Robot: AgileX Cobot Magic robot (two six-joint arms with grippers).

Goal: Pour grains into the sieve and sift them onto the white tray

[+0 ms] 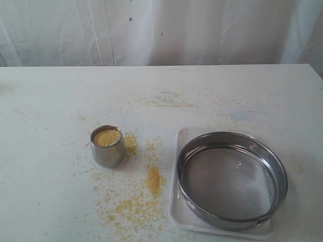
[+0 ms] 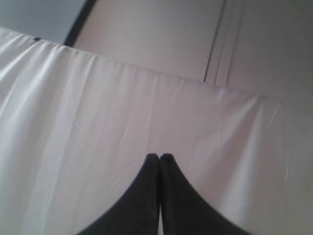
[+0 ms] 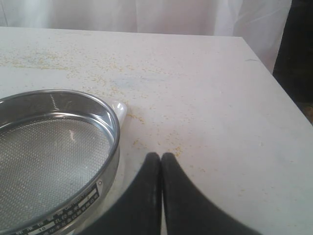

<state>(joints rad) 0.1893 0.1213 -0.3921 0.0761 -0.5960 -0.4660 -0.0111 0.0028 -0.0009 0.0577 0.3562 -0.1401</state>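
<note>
Reaching for the small rounded steel cup [image 1: 107, 146] was the step I judged to be in hand, since nothing had been poured yet. The fine yellow-golden grains [image 1: 106, 137] filled that cup nearly to its brim. It stood upright on the scuffed white table [image 1: 227, 96], well apart from the wide round stainless-steel sieve [image 1: 229, 181]. The sieve's grey mesh was bare, and it sat on the flat white rectangular tray [image 1: 202, 227].

My left gripper [image 2: 160, 157] was closed tight, black fingertips touching, holding nothing and aimed up at a pale curtain, far from the work. My right gripper [image 3: 161, 156] was equally pinched together and empty, hovering over the table just beside the sieve's rim.

To do it well, I reckoned the left fingers had to spread wide before coming down. They should take the cup round its middle, below the lip, squarely and level, because a cup that full would spill at any tilt. The loose yellow scatter [image 1: 154, 179] lying between cup and tray warned of exactly that. I thought the carry should be slow, tipping only once the cup was over the mesh centre.
</note>
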